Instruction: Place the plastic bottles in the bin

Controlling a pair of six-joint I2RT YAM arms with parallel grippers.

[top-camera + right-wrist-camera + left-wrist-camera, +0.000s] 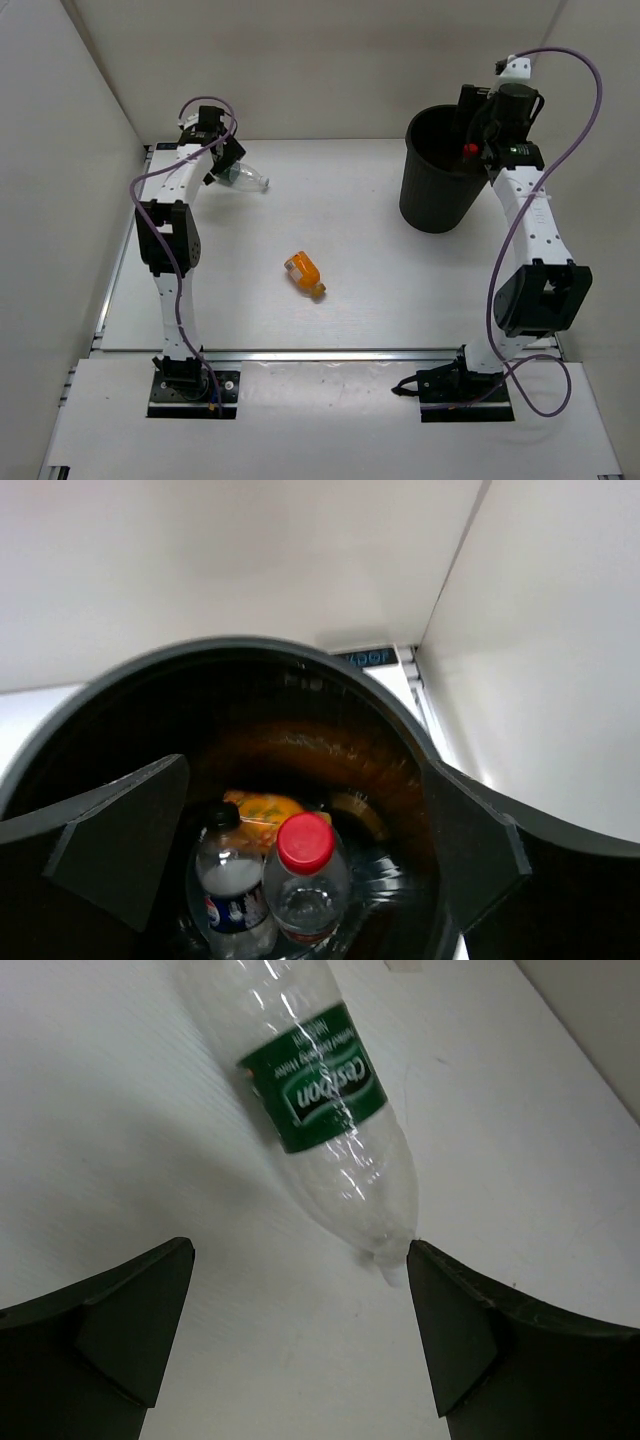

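Observation:
The clear bottle with the green label lies on the white table at the far left. My left gripper is open over it, its right finger close to the bottle's narrow end; it also shows in the top view. The squat orange bottle lies at mid-table, apart from both arms. The black bin stands at the far right. My right gripper is open above the bin's mouth. Below it, inside the bin, are the red-capped bottle and the dark-label bottle.
An orange-yellow object lies behind the two bottles in the bin. White walls close in the table at the left, back and right. A metal rail runs along the table's near edge by the arm bases.

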